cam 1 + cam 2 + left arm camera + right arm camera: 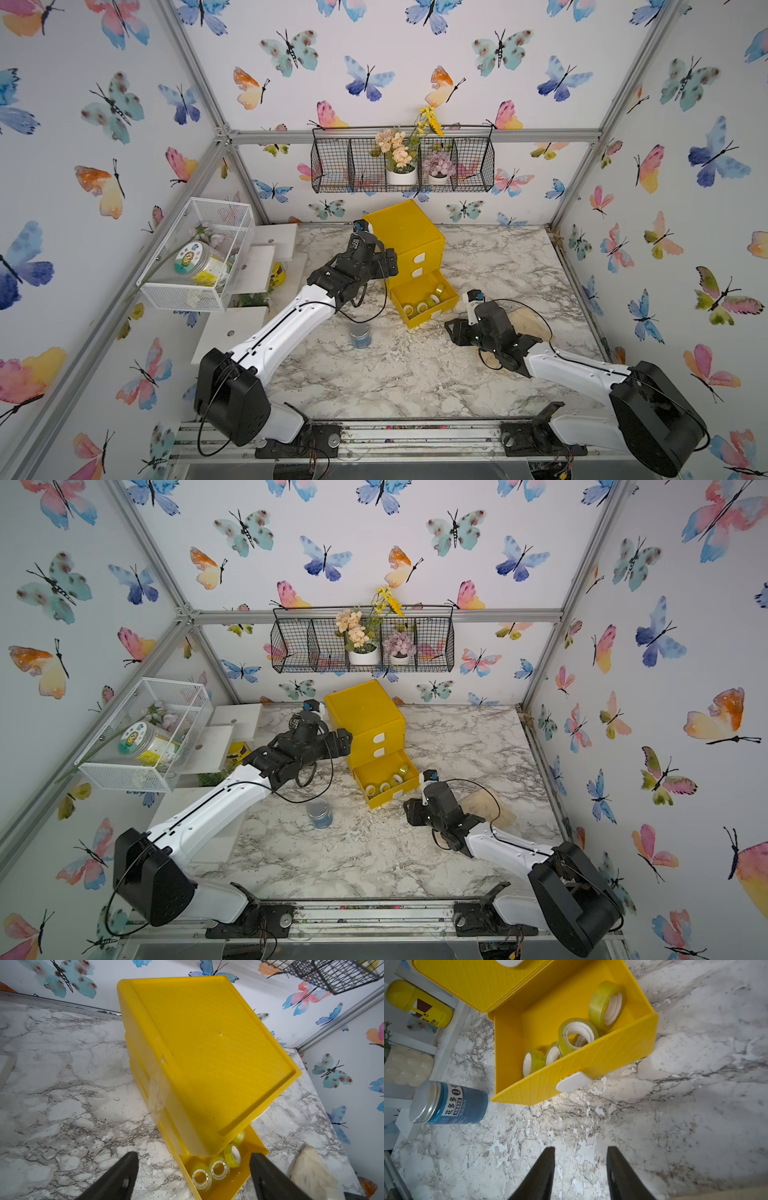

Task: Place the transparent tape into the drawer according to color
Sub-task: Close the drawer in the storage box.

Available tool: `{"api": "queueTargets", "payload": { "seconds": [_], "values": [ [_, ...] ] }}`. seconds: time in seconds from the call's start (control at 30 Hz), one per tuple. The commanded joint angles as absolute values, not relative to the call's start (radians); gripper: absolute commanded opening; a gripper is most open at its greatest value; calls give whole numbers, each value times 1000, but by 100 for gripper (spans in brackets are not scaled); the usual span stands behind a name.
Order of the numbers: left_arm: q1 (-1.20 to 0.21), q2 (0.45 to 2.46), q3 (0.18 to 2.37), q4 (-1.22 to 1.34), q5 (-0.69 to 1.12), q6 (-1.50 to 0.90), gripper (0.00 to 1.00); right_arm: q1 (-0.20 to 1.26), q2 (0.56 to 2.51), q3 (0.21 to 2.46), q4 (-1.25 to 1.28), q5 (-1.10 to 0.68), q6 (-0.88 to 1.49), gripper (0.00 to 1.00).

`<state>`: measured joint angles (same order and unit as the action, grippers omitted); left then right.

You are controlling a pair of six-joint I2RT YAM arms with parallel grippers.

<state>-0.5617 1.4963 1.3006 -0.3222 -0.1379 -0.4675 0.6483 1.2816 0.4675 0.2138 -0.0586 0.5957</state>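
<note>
The yellow cabinet (405, 232) (365, 712) stands at the back middle of the table. Its bottom drawer (428, 319) (392, 799) (591, 1064) is pulled out, and the two above it are shut. Several yellow-green rolls of transparent tape (424, 306) (384, 787) (219, 1168) (578, 1036) lie inside the open drawer. My left gripper (388, 264) (343, 739) (193, 1154) hangs open and empty by the cabinet's left front corner, above the open drawer. My right gripper (449, 326) (407, 806) (581, 1148) sits low in front of the drawer's white handle (573, 1083), its jaws narrowly apart over bare marble.
A blue-grey jar (360, 336) (320, 814) (450, 1103) stands left of the open drawer. White stepped shelves (257, 266) and a white mesh basket (195, 253) fill the left side. A beige cloth (528, 324) lies under the right arm. A black wire basket (403, 162) hangs on the back wall.
</note>
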Motion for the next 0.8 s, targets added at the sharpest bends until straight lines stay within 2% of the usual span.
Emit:
{"api": "queueTargets", "payload": {
  "seconds": [0.0,0.77],
  "values": [
    [-552,1552,1341,-322,-174,-434,80,646,1316,451,308,-98,614,44],
    [-546,1630,1333,-357,-154,-422,78,645,1708,739,468,-90,570,42]
  ]
}}
